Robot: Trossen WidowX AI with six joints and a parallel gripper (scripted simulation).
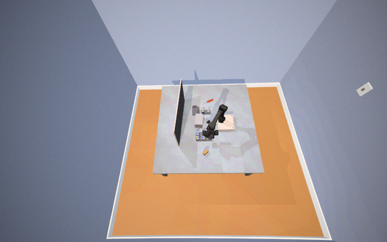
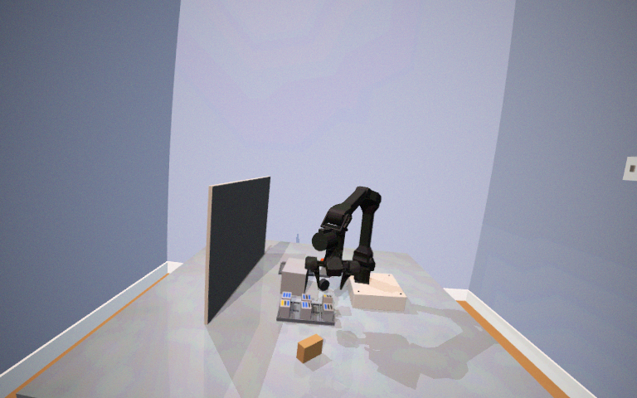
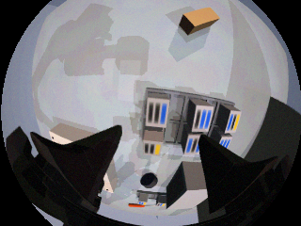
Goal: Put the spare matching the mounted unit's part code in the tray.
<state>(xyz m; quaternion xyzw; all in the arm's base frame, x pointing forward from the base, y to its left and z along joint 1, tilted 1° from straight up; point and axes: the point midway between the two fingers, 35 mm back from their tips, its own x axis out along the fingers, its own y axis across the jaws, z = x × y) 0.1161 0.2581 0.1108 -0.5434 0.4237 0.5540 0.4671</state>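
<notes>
Several small grey spares with blue and yellow labels (image 1: 199, 136) (image 2: 305, 306) (image 3: 157, 115) stand on a dark rack in front of the mounted unit, a pale grey box (image 1: 198, 121) (image 2: 294, 276) (image 3: 190, 188). My gripper (image 1: 204, 136) (image 2: 326, 283) (image 3: 161, 135) is open and empty. It points down and hangs a little above the right side of the rack, touching no spare. A dark grey tray-like thing (image 1: 195, 109) lies behind the unit. The unit's back face is hidden.
A tall dark board (image 1: 178, 114) (image 2: 237, 244) stands left of the unit. An orange block (image 1: 205, 152) (image 2: 309, 348) (image 3: 199, 21) lies in front of the rack. A black ball (image 2: 323, 283) (image 3: 149, 180), two more labelled spares (image 1: 205, 110) and a red tool (image 1: 210, 100) lie nearby.
</notes>
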